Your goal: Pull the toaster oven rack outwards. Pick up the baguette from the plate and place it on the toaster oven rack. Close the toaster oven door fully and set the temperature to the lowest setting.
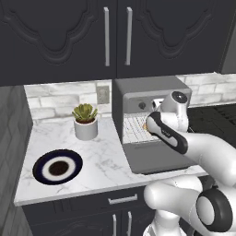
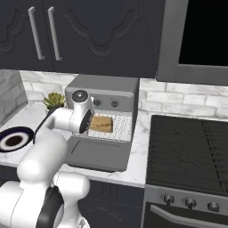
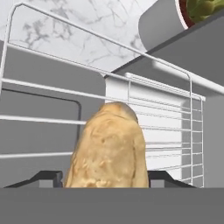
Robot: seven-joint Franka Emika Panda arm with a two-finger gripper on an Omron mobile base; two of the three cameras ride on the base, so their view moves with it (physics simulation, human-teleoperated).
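- Baguette (image 2: 101, 123): short, flat, golden-tan piece with a mottled crust, lying on the toaster oven rack (image 2: 116, 129).
- Rack: thin white wire grid, drawn out over the lowered toaster oven door (image 2: 100, 153).
- Gripper (image 3: 105, 179): dark fingertips (image 3: 46, 178) stand apart, one either side of the bread; whether they press it cannot be told.
- Plate (image 1: 57, 166): navy, white ring, brown centre; at 9 o'clock from the toaster oven (image 1: 152, 92), well apart.
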